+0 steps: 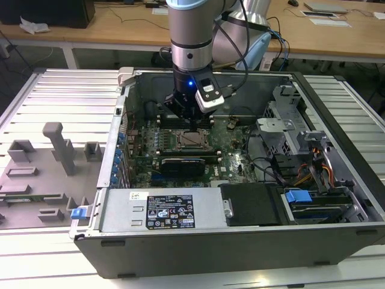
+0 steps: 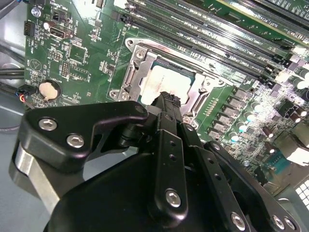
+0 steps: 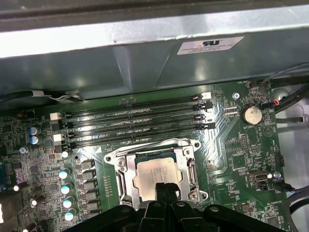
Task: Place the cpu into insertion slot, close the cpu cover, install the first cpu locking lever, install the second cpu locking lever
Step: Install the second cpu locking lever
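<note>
I am holding my black claw [image 3: 165, 189], fingers pressed together, right over the square silver cpu [image 3: 155, 175] lying under its grey metal cover [image 3: 187, 164].

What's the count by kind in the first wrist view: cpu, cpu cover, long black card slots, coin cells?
cpu: 1
cpu cover: 1
long black card slots: 4
coin cell: 1
Total: 7
</note>
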Motion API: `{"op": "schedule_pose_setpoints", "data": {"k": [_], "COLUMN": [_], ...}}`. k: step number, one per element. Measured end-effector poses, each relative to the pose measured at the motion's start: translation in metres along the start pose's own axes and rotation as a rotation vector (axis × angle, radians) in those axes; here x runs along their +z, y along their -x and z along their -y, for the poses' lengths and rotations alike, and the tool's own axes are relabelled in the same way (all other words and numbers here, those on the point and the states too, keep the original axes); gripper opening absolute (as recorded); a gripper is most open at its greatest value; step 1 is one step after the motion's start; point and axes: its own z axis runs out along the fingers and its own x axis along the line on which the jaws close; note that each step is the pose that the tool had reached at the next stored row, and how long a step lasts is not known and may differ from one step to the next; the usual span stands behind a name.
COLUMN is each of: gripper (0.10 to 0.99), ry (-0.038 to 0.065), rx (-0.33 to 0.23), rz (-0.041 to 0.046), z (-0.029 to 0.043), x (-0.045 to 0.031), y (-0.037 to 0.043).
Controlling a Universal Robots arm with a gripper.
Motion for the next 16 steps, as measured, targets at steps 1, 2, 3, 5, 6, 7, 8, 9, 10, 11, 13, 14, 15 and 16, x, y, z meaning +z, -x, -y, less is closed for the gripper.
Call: {"op": "schedule_pose_setpoints", "data": {"k": [1,2,3,5,6,7,8,9,10,11,13,14,15,16], "gripper": [0.106,0.106,0.106,0.106,0.106,0.106,0.106,0.106,0.106,0.106,0.106,0.106,0.106,0.106], "ry": [0.0,0.0,0.0,0.0,0.0,0.0,0.0,0.0,0.0,0.0,0.0,0.0,0.0,0.0], "rx": [0.0,0.0,0.0,0.0,0.0,0.0,0.0,0.0,0.0,0.0,0.0,0.0,0.0,0.0], "rz": [0.0,0.0,0.0,0.0,0.0,0.0001,0.0,-0.0002,-0.0001,0.0,0.0,0.0,0.0,0.0], "z": [0.0,0.0,0.0,0.0,0.0,0.0,0.0,0.0008,0.0018,0.0052,0.0193,0.0225,0.0247,0.026], "x": [0.0,-0.0001,-0.0002,-0.0003,-0.0003,-0.0004,-0.0004,-0.0006,-0.0005,-0.0006,-0.0008,-0.0009,-0.0009,-0.0009], "y": [0.0,0.0,0.0,0.0,0.0,0.0,0.0,0.0001,0.0003,0.0008,0.0029,0.0034,0.0037,0.0039]}}
